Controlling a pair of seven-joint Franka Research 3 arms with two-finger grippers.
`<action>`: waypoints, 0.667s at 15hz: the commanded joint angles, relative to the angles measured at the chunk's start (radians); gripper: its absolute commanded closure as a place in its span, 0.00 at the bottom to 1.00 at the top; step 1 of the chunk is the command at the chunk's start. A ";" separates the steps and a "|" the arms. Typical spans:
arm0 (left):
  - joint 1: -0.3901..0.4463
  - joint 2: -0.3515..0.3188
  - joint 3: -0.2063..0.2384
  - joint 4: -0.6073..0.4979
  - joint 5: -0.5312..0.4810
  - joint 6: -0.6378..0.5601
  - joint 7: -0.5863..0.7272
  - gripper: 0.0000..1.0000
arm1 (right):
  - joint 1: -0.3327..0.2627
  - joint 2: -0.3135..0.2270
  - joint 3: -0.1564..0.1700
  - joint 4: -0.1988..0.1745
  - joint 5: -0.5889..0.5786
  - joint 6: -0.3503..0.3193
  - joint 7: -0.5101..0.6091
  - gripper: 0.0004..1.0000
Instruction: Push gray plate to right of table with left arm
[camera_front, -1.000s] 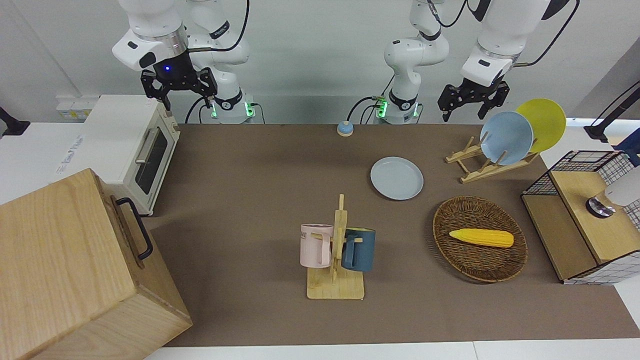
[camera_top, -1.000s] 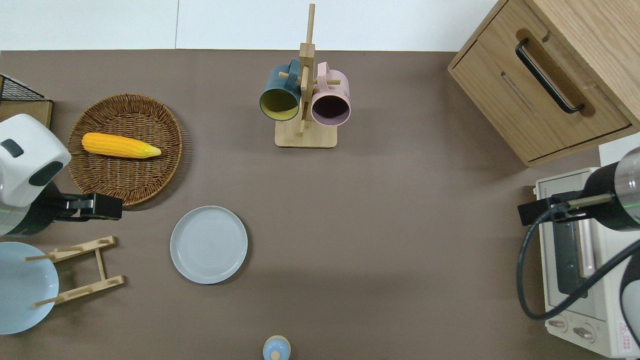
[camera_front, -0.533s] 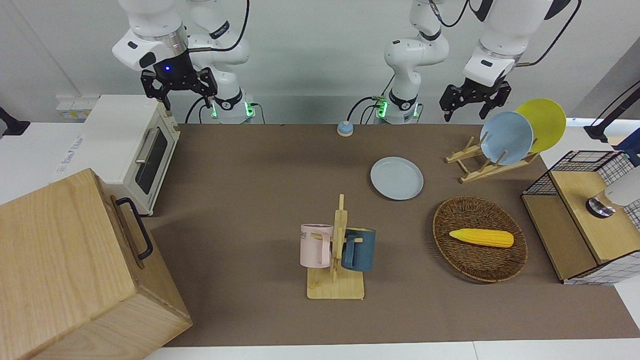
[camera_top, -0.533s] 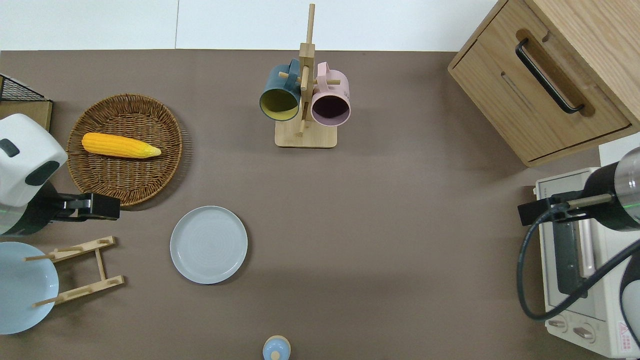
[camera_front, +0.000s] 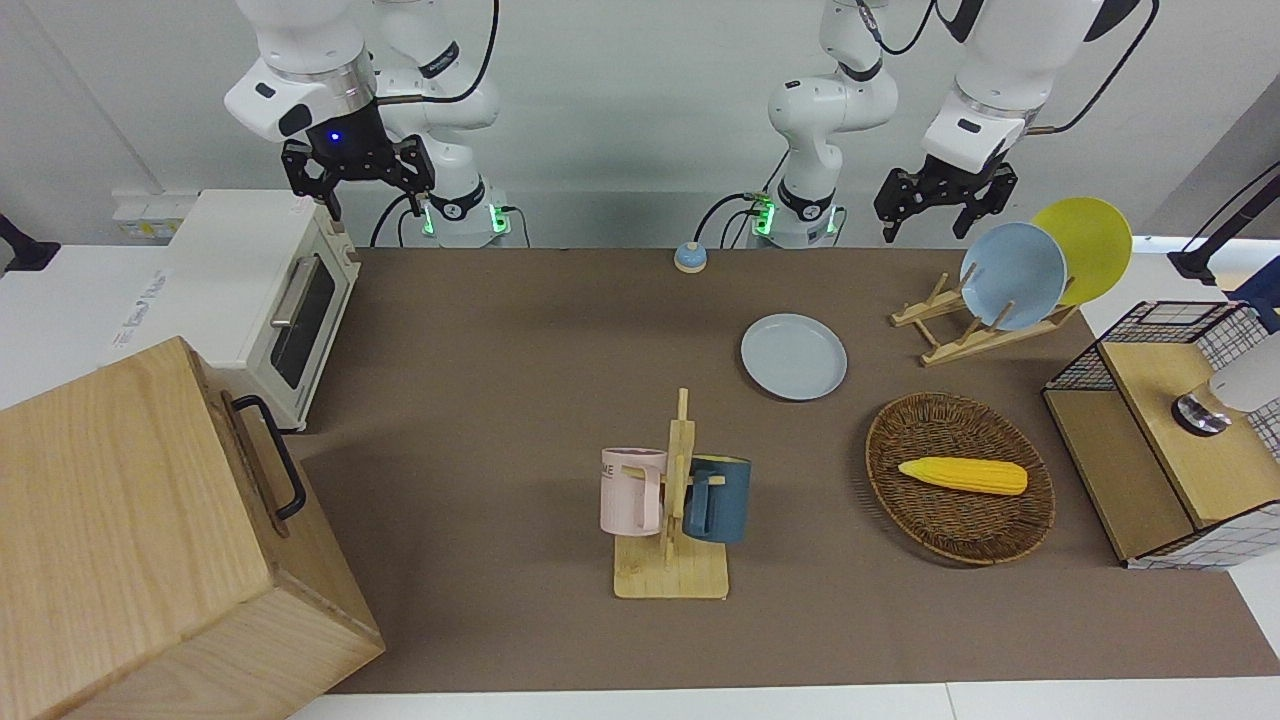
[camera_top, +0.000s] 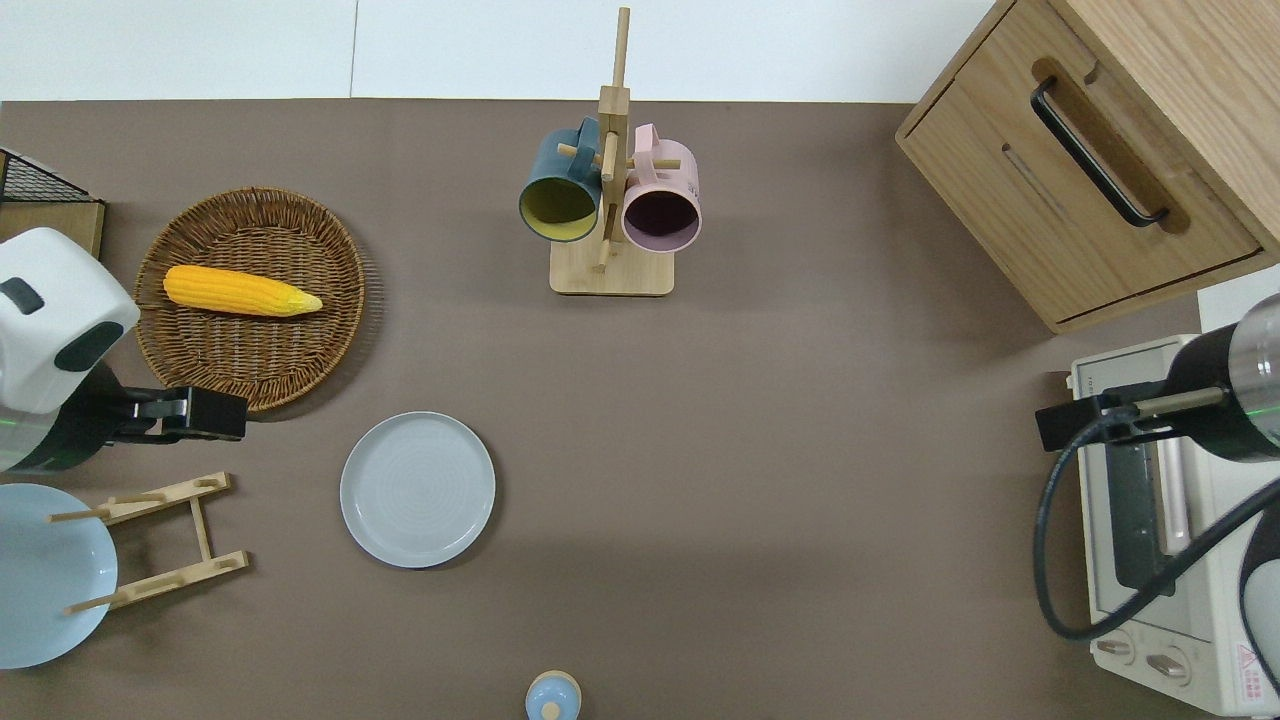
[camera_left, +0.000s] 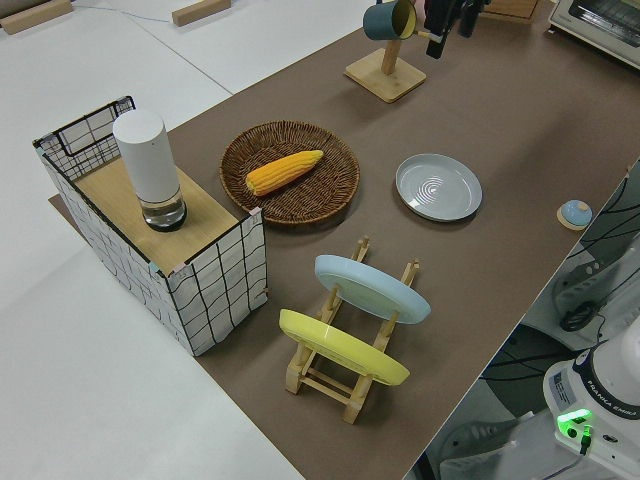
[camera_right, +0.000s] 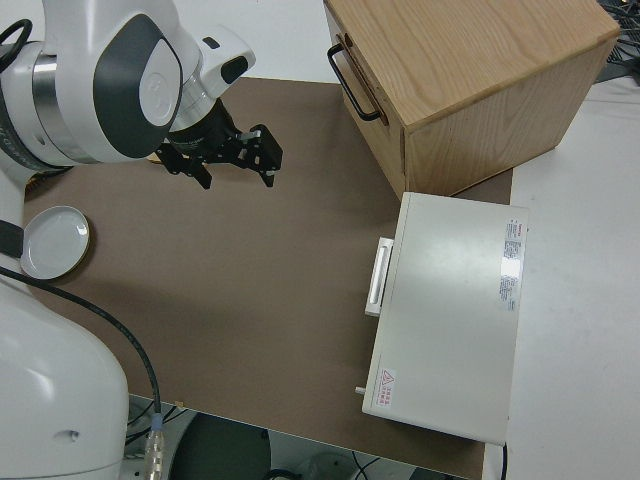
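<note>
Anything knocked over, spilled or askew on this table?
Nothing stands out. The gray plate lies flat on the table, both mugs hang on their rack, the corn sits in its basket, and two plates lean in the wooden rack.

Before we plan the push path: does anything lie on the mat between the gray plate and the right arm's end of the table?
Nothing visible does. From the gray plate toward the toaster oven the table is bare mat; the mug rack stands farther from the robots, off that line.
</note>
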 joint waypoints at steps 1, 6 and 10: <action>-0.005 -0.001 0.011 0.008 -0.036 -0.020 -0.017 0.01 | -0.008 -0.010 0.005 -0.004 -0.001 -0.012 -0.008 0.00; 0.009 -0.019 0.018 -0.021 -0.067 -0.007 -0.048 0.05 | -0.008 -0.010 0.005 -0.004 0.001 -0.012 -0.008 0.00; 0.015 -0.047 0.037 -0.133 -0.069 0.066 -0.047 0.08 | -0.008 -0.010 0.005 -0.004 0.001 -0.012 -0.008 0.00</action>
